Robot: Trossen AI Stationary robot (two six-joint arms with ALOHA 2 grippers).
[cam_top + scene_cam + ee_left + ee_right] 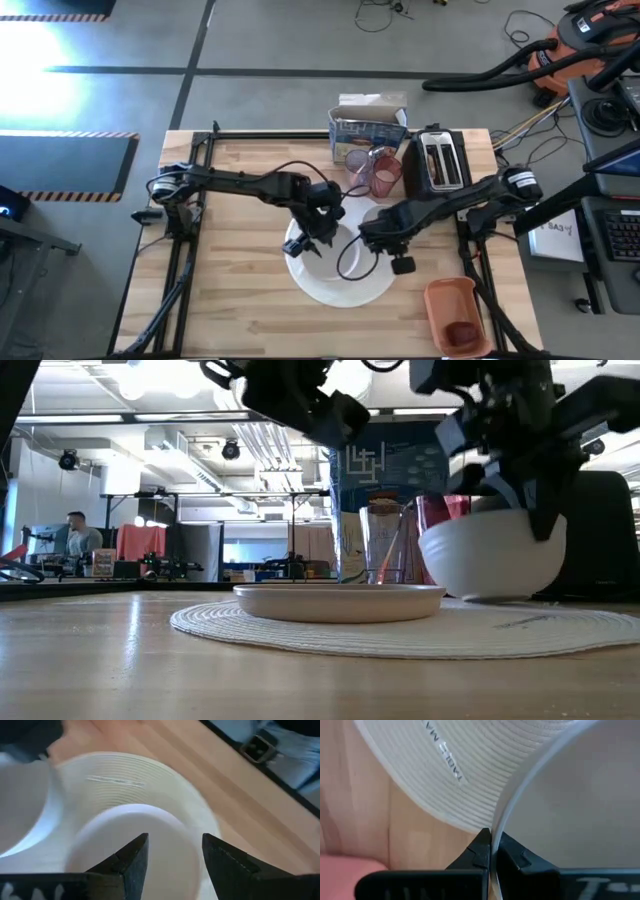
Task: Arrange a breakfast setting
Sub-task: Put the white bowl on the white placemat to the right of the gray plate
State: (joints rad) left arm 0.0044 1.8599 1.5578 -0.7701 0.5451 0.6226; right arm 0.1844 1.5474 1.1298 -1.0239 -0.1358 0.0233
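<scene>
Pinching the rim of the small white bowl (580, 800) between its two dark fingers, my right gripper (492, 851) holds it just above the round ribbed white placemat (400, 628), the bowl's thin edge caught in the closed jaws. Lettering is printed on a thin label on the placemat in the right wrist view, but I cannot read it with confidence. A blue-and-white carton (362, 128) stands at the far edge of the wooden table (240, 300), its print too small for me to make out, with a translucent pink cup (386, 176) just in front of it and a black toaster (440, 160) to that cup's right. My left gripper (172, 851) hangs over the large round white plate (130, 835), fingers spread apart and holding nothing, the plate lying on the placemat directly beneath and between them. From table height the plate (340, 600) sits flat left of the mat's centre while the bowl (492, 555) hangs to its right, near but apart. An orange-red tray (458, 315) with a dark red fruit (462, 333) in it lies at the near right corner of the table, well apart from both grippers.
</scene>
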